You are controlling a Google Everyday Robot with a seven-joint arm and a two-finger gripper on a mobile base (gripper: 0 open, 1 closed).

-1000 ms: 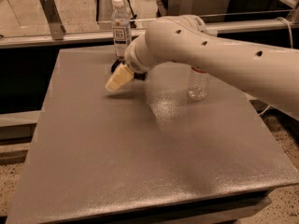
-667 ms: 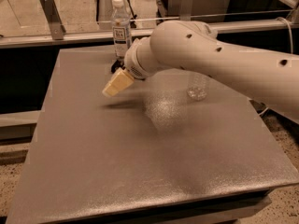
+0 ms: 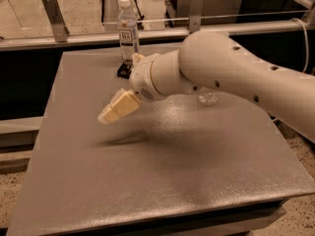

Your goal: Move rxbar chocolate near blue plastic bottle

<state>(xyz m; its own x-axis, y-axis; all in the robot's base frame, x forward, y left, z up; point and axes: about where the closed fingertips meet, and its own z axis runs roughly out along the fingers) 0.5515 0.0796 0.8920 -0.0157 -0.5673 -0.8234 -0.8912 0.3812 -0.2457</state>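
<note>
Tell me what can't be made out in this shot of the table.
Camera view:
1. rxbar chocolate: only a dark end shows by the blue plastic bottle; the arm covers the rest.
2. Second clear bottle: only its base shows under the arm.
3. Blue bottle's label: text too small to read.
4. hand: over the table, left of the wrist; its underside faces away.

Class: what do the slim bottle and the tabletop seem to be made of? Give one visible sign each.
The slim bottle: probably clear plastic; see-through body, white cap. The tabletop: matte grey, perhaps laminate or coated metal; only a dull sheen. The gripper, cream and plastic-looking, hovers above the table's left-centre.
</note>
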